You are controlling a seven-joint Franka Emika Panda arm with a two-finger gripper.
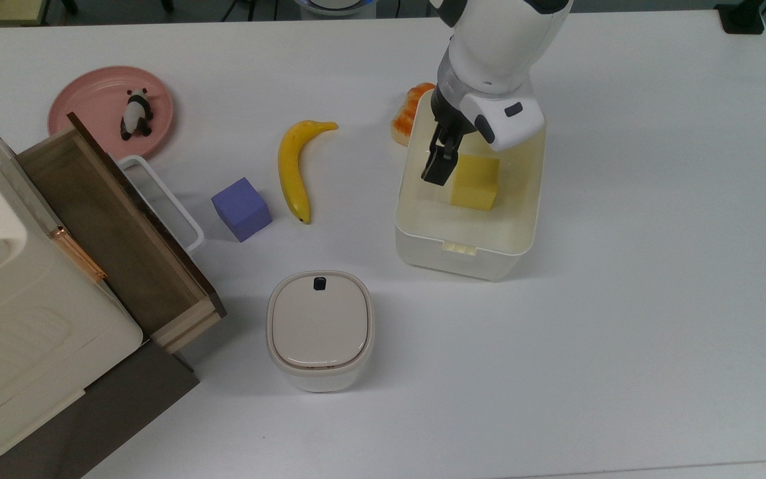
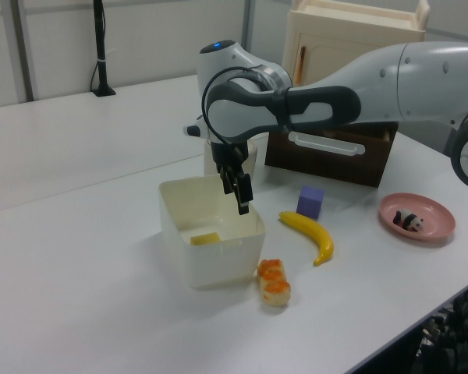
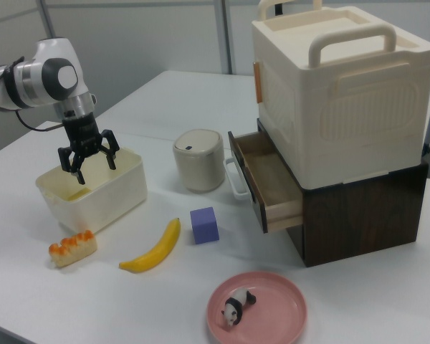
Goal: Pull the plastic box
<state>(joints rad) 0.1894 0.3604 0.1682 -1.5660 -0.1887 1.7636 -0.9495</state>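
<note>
Item: claw (image 3: 88, 163), fingers spread, hanging over the plastic box (image 1: 468, 249) interior; yellow block (image 1: 475, 182) just beside it. I'd lower further, hook one wall, then drag slowly.

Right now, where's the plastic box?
The plastic box sits right of centre in the top view, with the banana to the top view's left and the orange-topped food piece touching its far corner.

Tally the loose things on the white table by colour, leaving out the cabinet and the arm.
Yellow: 2, banana, block
Purple: 1, cube
Pink: 1, plate
Cream: 2, plastic box, lidded bin
Orange and cream: 1, bread
Black and white: 1, panda
Total: 8
</note>
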